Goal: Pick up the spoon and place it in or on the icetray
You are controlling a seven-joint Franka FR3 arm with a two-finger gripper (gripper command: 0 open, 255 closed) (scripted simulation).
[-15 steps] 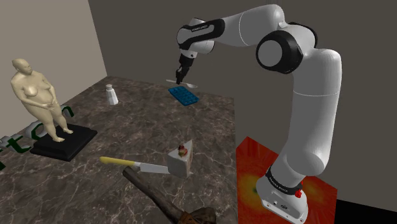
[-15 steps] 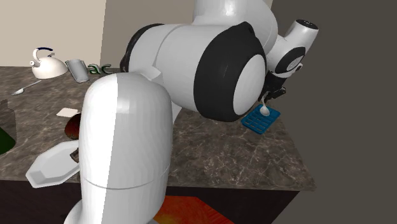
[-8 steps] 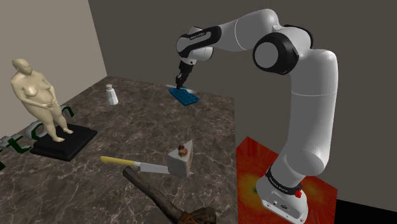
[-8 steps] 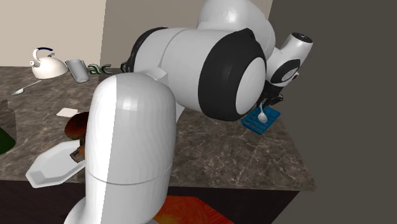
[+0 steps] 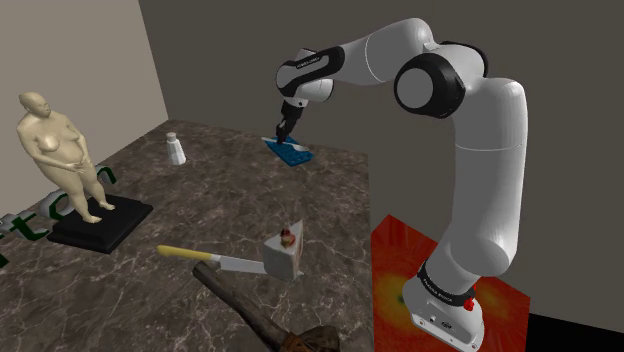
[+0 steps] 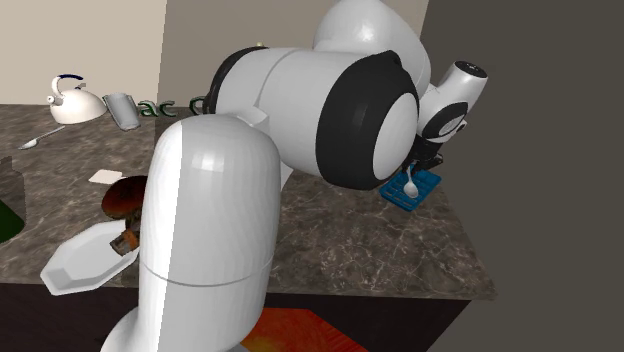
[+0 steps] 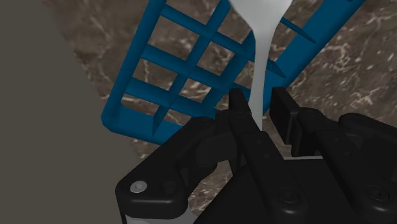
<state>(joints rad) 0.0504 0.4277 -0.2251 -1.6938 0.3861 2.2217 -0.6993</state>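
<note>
- At the shoulder view's left, a tan figurine of a standing nude (image 5: 62, 150) sits on its flat black plinth (image 5: 100, 224), well apart from the work and playing no part in it.
- Next comes a small white shaker (image 5: 176, 150), upright on the dark veined stone counter (image 5: 200, 200) and clear of the arm's path.
- Nearer the camera, a yellow-handled knife (image 5: 210, 259) lies flat with its blade touching a wedge of cake (image 5: 285, 250), both of them clutter only.
- Then the blue gridded ice tray (image 5: 291, 152) lies flat by the counter's far edge with its open cells facing up, so it can receive something dropped in.
- Directly over it hangs the black two-finger gripper (image 7: 257, 105), pointed downward. Its fingers appear open beside the handle of the white spoon (image 7: 259, 67).
- The spoon lies nearly flat over the tray's cells. Let go like this, I judge, the spoon is already resting on the grid.
- Rightmost, the white arm (image 5: 480, 150) arches from its red stand (image 5: 400, 250) to reach that far.
</note>
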